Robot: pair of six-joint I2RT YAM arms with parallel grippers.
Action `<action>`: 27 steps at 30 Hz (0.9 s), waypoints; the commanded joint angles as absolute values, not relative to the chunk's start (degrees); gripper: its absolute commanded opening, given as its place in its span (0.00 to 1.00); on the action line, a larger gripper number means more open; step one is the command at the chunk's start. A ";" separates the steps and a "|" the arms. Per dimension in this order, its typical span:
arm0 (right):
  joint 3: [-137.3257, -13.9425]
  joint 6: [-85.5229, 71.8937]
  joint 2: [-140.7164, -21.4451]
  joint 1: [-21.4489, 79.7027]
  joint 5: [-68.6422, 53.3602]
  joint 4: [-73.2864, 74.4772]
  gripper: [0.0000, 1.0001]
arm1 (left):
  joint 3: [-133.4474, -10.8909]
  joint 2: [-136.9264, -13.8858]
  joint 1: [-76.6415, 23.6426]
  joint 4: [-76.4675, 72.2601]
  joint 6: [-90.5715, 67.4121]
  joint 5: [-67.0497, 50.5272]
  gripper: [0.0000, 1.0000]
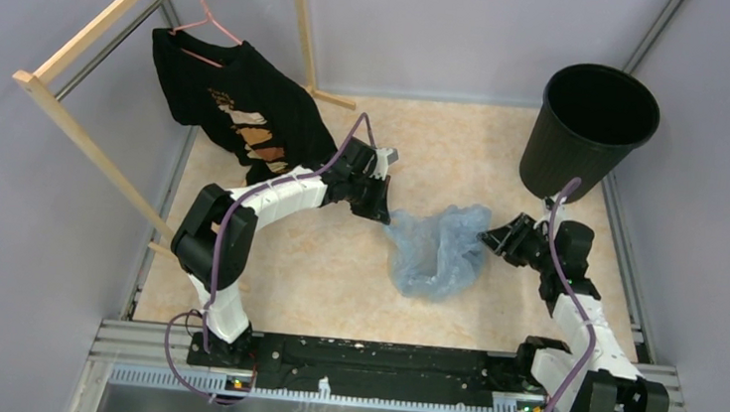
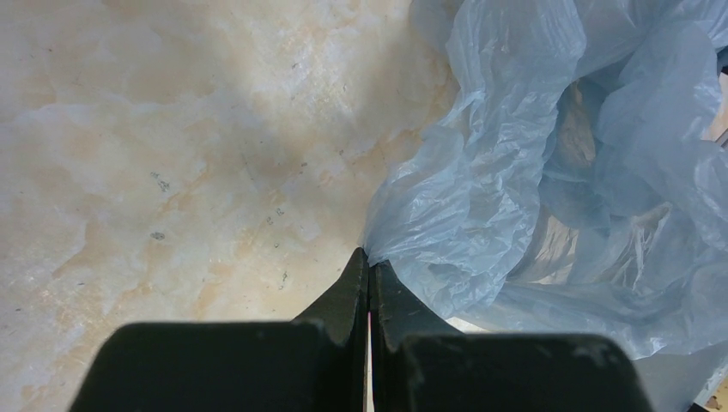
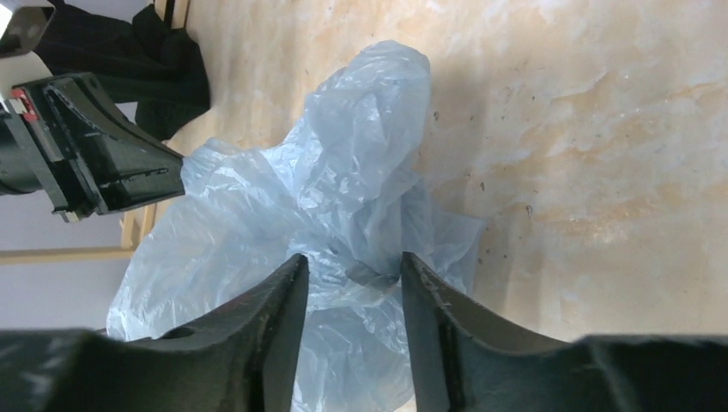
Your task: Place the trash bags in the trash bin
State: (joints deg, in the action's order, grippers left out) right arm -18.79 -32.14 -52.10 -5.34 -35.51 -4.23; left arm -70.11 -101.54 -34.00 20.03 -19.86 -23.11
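The pale-blue translucent trash bag (image 1: pixel 437 252) lies crumpled on the marbled floor between my two arms. My left gripper (image 1: pixel 386 214) is shut on the bag's left edge; in the left wrist view its tips (image 2: pixel 370 257) pinch the film (image 2: pixel 515 189). My right gripper (image 1: pixel 487 239) is open at the bag's right side; in the right wrist view (image 3: pixel 350 262) its jaws straddle bag film (image 3: pixel 343 197) without closing on it. The round black trash bin (image 1: pixel 590 131) stands upright at the back right, beyond the right arm.
A black T-shirt (image 1: pixel 240 105) hangs on a pink hanger (image 1: pixel 203 13) from a wooden rack (image 1: pixel 109 14) at the back left, just behind the left arm. Grey walls close in both sides. A metal rail (image 1: pixel 377 367) runs along the near edge.
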 commanded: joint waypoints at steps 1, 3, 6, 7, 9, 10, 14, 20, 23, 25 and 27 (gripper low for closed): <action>-19.41 -32.31 -53.04 -4.67 -35.81 -6.57 0.50 | -70.58 -99.45 -33.77 17.69 -21.08 -24.35 0.00; -18.85 -32.00 -53.55 -4.66 -34.26 -6.85 0.55 | -70.65 -99.78 -33.83 17.65 -21.25 -24.90 0.00; -17.98 -32.56 -53.59 -4.68 -34.26 -7.29 0.57 | -70.66 -99.86 -33.83 17.64 -21.50 -25.55 0.00; -17.68 -32.91 -53.53 -4.66 -34.01 -7.26 0.57 | -70.61 -99.72 -33.79 17.60 -21.61 -25.70 0.00; -16.77 -34.13 -53.53 -4.66 -33.63 -7.79 0.58 | -70.59 -99.50 -33.77 17.35 -21.77 -26.08 0.00; -16.07 -35.01 -53.49 -4.66 -33.81 -9.19 0.58 | -70.48 -99.45 -33.82 17.29 -21.86 -26.23 0.00; -13.39 -36.98 -52.93 -4.49 -34.13 -13.96 0.47 | -70.48 -99.31 -33.83 17.15 -21.91 -26.54 0.00; -14.41 -35.54 -50.41 -4.40 -31.34 -11.07 0.19 | -70.48 -98.67 -33.78 17.19 -21.88 -26.15 0.00; -16.00 -33.95 -49.57 -4.32 -30.45 -7.33 0.12 | -70.38 -98.23 -33.81 17.28 -21.80 -25.54 0.00; -17.35 -32.40 -48.56 -4.31 -30.37 -3.27 0.11 | -70.40 -97.90 -33.78 17.39 -21.80 -24.68 0.00; -19.02 -30.26 -46.85 -4.22 -29.50 1.39 0.11 | -70.35 -97.47 -33.83 17.48 -21.99 -23.46 0.00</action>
State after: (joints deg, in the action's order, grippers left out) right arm -14.09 -34.52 -49.82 -4.86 -31.31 -5.52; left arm -70.08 -101.21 -34.00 19.18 -21.17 -24.86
